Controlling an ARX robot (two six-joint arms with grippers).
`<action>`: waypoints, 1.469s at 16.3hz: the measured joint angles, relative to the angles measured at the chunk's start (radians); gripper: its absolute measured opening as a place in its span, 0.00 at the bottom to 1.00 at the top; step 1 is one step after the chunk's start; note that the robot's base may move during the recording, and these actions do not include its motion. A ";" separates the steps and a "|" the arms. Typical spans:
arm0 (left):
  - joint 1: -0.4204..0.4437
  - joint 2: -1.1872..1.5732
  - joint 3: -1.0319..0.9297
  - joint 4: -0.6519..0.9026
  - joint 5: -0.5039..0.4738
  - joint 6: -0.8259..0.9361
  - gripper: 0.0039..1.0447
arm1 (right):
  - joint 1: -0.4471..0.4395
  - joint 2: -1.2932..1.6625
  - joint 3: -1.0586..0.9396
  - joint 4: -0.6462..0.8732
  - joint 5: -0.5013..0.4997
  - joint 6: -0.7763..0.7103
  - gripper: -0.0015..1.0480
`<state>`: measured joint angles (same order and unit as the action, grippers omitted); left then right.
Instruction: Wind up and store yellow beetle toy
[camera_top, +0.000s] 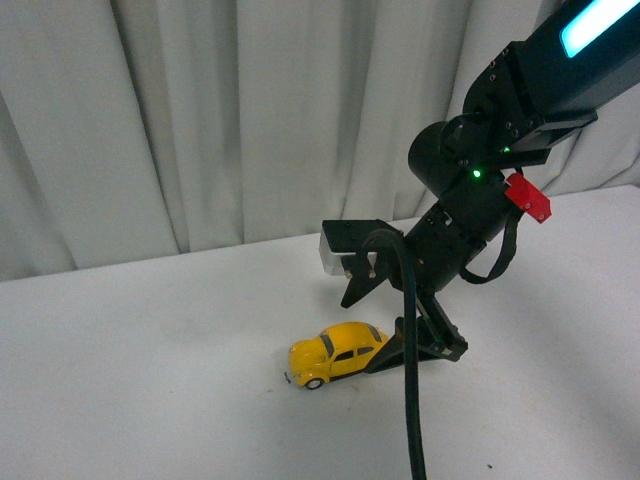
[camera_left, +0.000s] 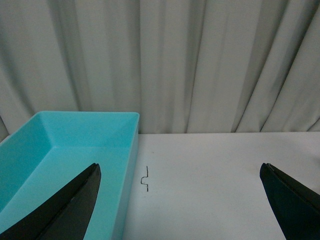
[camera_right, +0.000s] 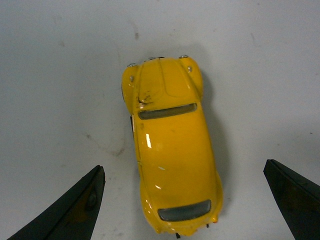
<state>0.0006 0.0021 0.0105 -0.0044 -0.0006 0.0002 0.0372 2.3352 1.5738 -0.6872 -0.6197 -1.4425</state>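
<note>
Right claw (camera_top: 415, 350) low, jaws wide; left claw (camera_left: 180, 166) likewise wide

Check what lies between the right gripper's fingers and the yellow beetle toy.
Only bare white table on both sides, seen in the right wrist view. The yellow beetle toy sits between the right gripper's open fingers, untouched.

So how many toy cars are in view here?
1: the yellow beetle toy on the white table, between the open jaws of the right gripper. The floor of the turquoise bin is partly hidden, so another could sit there.
</note>
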 joint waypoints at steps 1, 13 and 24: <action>0.000 0.000 0.000 0.000 0.000 0.000 0.94 | 0.011 0.000 -0.018 0.018 0.002 0.017 0.94; 0.000 0.000 0.000 0.000 0.000 0.000 0.94 | 0.055 0.033 -0.019 0.060 0.012 0.063 0.49; 0.000 0.000 0.000 0.001 0.000 0.000 0.94 | 0.006 0.036 -0.040 0.086 -0.017 0.032 0.40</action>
<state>0.0006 0.0021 0.0105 -0.0036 -0.0010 -0.0002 0.0433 2.3714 1.5333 -0.6014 -0.6365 -1.4105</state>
